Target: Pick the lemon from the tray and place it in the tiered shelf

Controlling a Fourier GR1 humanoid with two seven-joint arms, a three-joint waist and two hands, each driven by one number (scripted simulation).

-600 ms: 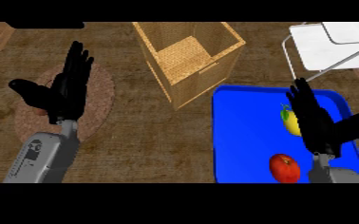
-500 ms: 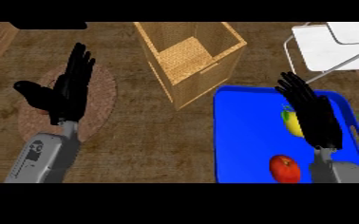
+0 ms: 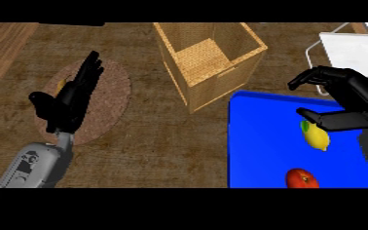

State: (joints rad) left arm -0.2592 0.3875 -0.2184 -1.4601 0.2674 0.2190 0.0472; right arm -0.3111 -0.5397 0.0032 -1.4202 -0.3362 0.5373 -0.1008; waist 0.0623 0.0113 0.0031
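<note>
At four o'clock on the wooden tabletop (image 3: 151,126) we see a blue tray (image 3: 262,146), and on it lies the lemon (image 3: 316,137), toward the tray's right side. At six o'clock from the lemon, near the tray's lower edge, sits a red apple (image 3: 303,178), apart from the lemon.

Our right hand (image 3: 343,102) hangs over the tray at three o'clock in the view. Its fingers are curled downward and its thumb reaches toward the lemon's upper end, appearing to touch it or sit just beside it; the fingers are not closed round the fruit, and we see nothing held in them.

At twelve o'clock stands a tall wicker basket (image 3: 215,63), open at the top, its lower corner just beside the tray's upper left corner. At two o'clock, at the view's right edge, we see part of a white shelf with a metal frame (image 3: 345,51), which the right hand partly covers.

At nine o'clock our left hand (image 3: 68,100) rests open, fingers straight and pointing up, above a round cork mat (image 3: 108,97). A small yellow thing shows just behind its fingers; we cannot tell what it is.
</note>
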